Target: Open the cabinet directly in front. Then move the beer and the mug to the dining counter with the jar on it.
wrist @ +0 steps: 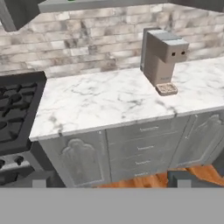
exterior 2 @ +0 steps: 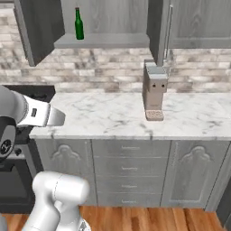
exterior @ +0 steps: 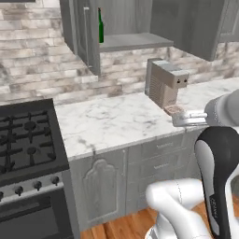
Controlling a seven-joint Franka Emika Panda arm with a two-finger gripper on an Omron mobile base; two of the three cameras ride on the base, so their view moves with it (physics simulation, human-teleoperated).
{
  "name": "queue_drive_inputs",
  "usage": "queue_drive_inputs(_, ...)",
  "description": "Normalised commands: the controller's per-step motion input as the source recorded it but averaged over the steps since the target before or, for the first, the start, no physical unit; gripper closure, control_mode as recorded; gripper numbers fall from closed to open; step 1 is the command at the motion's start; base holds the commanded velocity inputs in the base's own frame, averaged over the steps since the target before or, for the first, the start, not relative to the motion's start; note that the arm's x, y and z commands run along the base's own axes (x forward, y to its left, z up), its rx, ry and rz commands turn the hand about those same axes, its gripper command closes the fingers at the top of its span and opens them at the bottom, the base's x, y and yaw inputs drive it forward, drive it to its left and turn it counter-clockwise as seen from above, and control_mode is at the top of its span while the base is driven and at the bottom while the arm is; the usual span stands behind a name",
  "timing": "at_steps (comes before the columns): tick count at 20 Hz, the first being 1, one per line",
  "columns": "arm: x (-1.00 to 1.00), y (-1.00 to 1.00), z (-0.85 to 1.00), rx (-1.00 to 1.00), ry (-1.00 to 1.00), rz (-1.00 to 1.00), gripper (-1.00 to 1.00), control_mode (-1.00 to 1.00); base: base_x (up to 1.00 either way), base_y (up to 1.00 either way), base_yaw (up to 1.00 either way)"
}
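Observation:
The cabinet on the wall ahead stands with both doors swung outward, and its shelf is exposed. The beer, a slim dark-green bottle, stands upright at the left end of that shelf. The mug is hidden or out of view, and so are the dining counter and the jar. My gripper hangs in front of the worktop, well below the shelf and apart from the beer. It is open, its fingertips spread wide with nothing between them. My hand points toward the counter.
A grey coffee machine stands on the marble worktop under the cabinet's right door. A black stove adjoins the worktop on the left. Grey base cabinets run below. The open door juts out over the worktop.

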Motion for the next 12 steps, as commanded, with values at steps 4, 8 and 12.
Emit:
queue_drive_inputs(4,0.0,0.0,0.0,0.0,0.0,0.0,-1.0,1.0,0.45,-0.86,0.33)
queue_drive_inputs(8,0.0,0.0,0.0,0.0,0.0,0.0,-1.0,1.0,0.84,0.13,0.04)
queue_drive_inputs(12,0.0,0.0,0.0,0.0,0.0,0.0,-1.0,1.0,0.96,0.53,0.04)
